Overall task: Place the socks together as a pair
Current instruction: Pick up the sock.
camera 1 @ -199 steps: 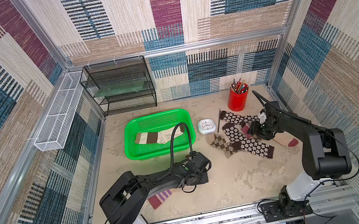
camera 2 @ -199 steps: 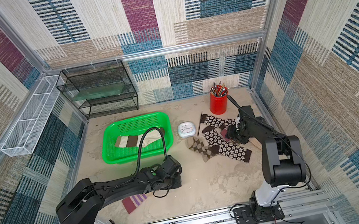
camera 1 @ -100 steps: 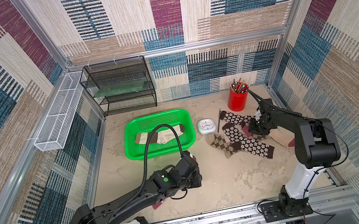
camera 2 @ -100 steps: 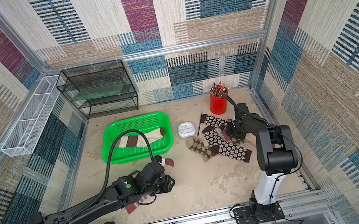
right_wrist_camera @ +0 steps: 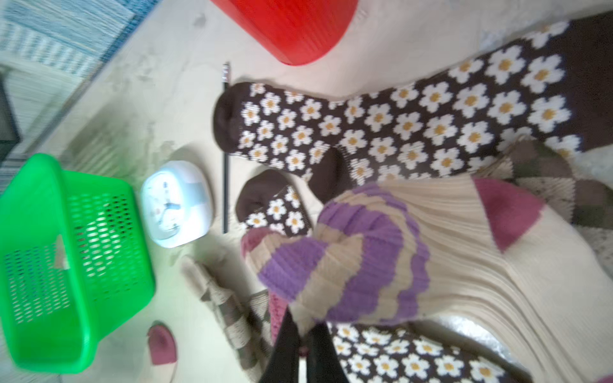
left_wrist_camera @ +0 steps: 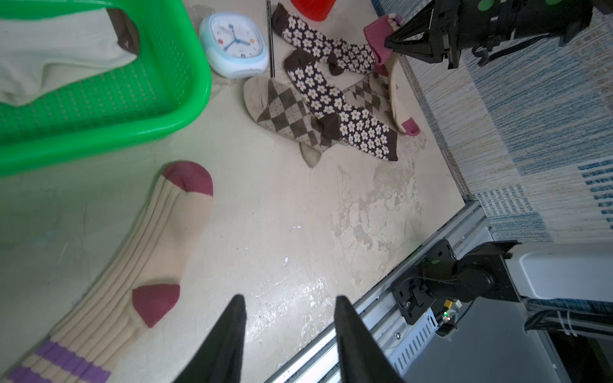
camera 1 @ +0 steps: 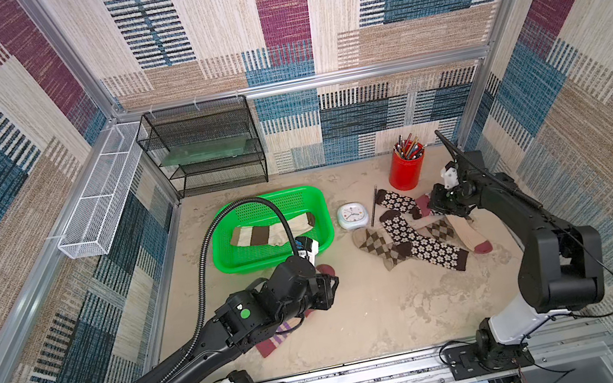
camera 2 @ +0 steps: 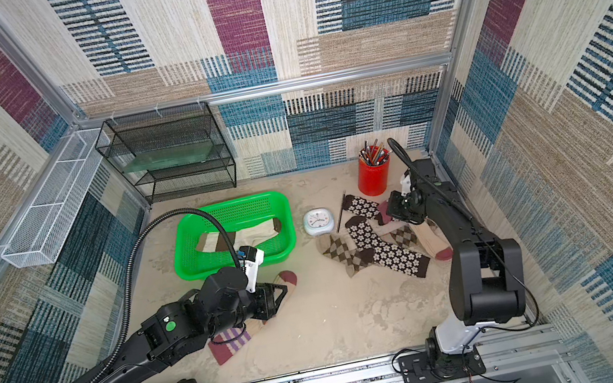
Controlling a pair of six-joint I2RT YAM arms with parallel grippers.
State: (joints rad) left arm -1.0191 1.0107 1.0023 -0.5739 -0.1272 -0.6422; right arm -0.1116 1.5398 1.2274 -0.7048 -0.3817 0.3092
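Note:
One tan sock (left_wrist_camera: 159, 238) with a maroon toe (camera 1: 325, 270) and a purple-striped cuff (camera 2: 229, 342) lies flat on the floor in front of the basket. My left gripper (left_wrist_camera: 290, 300) hovers just beside it, open and empty, seen in both top views (camera 1: 329, 290) (camera 2: 278, 295). Its matching tan sock (right_wrist_camera: 464, 258) lies at the right in a heap (camera 1: 468, 235) with two flowered brown socks (camera 1: 428, 248) and argyle socks (camera 1: 376, 242). My right gripper (right_wrist_camera: 303, 331) (camera 1: 435, 202) is shut on that sock's bunched striped cuff. A cream sock with brown blocks (camera 1: 269, 232) lies in the green basket (camera 1: 317, 203).
A pale blue clock (camera 1: 352, 216) and a dark pencil (camera 1: 374, 206) lie between the basket and the heap. A red cup of pencils (camera 1: 405, 169) stands behind the heap, close to my right arm. A black wire shelf (camera 1: 205, 150) stands at the back left.
My right gripper has shut on the striped cuff of the tan sock in the heap. My left gripper's jaws have widened, and it has risen well above the floor.

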